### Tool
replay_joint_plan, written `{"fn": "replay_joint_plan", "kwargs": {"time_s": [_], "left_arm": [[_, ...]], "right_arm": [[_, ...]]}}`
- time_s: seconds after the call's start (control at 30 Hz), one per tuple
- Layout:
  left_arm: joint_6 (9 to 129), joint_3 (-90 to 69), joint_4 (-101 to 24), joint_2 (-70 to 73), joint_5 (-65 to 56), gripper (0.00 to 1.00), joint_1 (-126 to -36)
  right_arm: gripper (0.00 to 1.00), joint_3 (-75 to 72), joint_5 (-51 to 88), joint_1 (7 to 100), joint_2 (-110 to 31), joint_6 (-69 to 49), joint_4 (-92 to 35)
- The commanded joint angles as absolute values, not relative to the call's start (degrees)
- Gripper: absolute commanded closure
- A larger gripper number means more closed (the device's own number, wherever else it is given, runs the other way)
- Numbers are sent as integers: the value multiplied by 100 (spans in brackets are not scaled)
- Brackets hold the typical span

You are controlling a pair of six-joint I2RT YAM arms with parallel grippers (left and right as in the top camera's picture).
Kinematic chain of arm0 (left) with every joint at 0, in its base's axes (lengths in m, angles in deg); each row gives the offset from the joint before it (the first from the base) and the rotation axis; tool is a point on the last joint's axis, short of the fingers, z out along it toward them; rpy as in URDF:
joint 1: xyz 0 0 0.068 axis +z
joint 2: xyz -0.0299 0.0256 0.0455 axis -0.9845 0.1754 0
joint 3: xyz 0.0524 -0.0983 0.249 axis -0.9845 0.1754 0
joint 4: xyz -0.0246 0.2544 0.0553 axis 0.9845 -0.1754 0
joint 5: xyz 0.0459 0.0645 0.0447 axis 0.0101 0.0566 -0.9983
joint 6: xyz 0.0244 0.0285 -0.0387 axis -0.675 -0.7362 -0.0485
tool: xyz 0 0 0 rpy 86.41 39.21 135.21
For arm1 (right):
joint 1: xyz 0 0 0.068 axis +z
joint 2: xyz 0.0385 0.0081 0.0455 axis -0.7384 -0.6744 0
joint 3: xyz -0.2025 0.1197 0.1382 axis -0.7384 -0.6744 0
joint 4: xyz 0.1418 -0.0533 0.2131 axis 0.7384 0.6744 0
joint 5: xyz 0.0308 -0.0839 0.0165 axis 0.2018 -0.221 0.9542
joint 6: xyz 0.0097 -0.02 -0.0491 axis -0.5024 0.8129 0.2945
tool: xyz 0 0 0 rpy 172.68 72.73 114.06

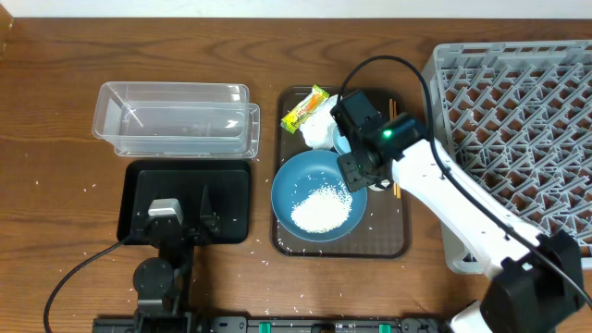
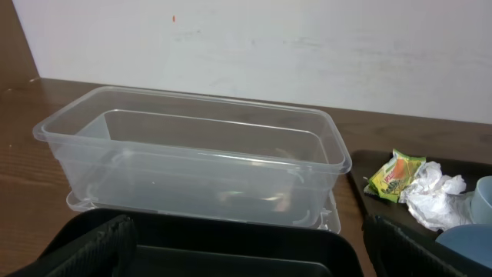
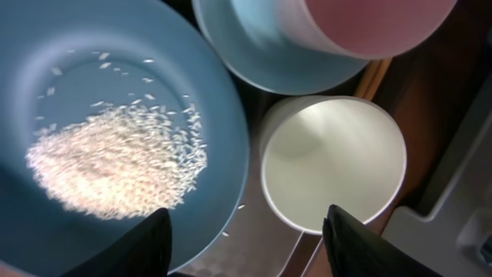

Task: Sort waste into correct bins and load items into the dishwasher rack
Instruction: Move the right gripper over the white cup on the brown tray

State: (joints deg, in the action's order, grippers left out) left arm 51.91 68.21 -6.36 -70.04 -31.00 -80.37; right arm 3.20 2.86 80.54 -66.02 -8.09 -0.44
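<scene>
Currently the white cup [image 3: 334,161] stands mouth up on the brown serving tray [image 1: 398,242], just beside the rim of the large blue bowl [image 1: 289,180]. The bowl holds a heap of white rice [image 1: 322,209]. The right gripper [image 3: 246,250] hovers above the cup. Its fingers [image 3: 146,240] are spread apart, one over the bowl's edge and one over the cup's far side, and they clamp nothing. The left gripper [image 2: 250,246] is over the shallow black tray [image 1: 236,185] with its fingers released, wide apart and holding nothing.

Only the right wrist view shows the small light-blue dish [image 3: 254,58] plainly, with the pink cup [image 3: 369,23] overlapping it and a strip of wooden chopsticks [image 3: 378,73] beside them. In the overhead view the arm largely covers these items.

The overhead view shows the grey dishwasher rack [image 1: 518,92], at the right of the wooden surface [image 1: 46,139].

The left wrist view gives a side view of the clear tub [image 2: 192,154] beyond the black tray. It also shows the snack wrapper [image 2: 393,175] touching the crumpled tissue [image 2: 434,196]
</scene>
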Motion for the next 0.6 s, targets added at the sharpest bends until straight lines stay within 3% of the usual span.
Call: {"fn": "replay_joint_plan", "kwargs": {"time_s": [0.0,0.57], "left_arm": [[5158,6928,-848,-7039,-3170,3,-8013],[5158,6928,-848,-7039,-3170,4,-8013]], "right_arm": [[38,414,170,7855,-6757,-1082,-92],[43,283,1070,7429,-6969,-1082,-523]]}}
